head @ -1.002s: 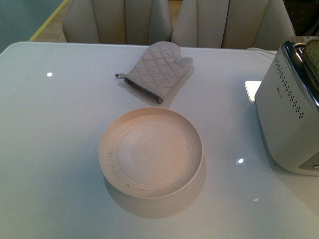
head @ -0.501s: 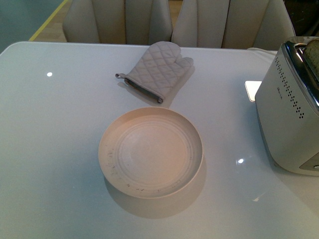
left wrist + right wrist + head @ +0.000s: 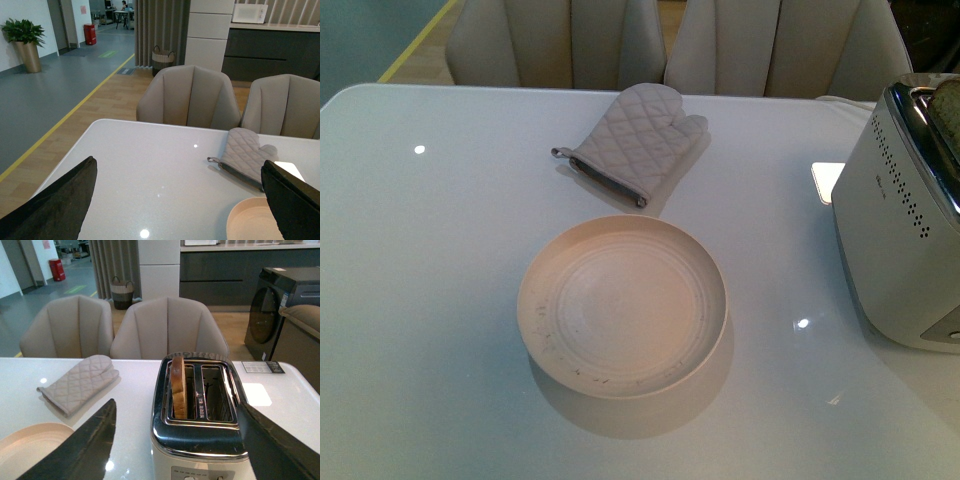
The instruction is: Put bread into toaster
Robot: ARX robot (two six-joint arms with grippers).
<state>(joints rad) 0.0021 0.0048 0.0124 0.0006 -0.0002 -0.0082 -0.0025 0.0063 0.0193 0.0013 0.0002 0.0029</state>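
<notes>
Standing upright in one toaster slot is the bread. The plate holds nothing. Both grippers hang spread apart, gripping nothing.

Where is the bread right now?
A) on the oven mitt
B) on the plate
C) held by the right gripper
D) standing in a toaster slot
D: the bread stands upright in one slot of the toaster, and the plate holds nothing.
</notes>
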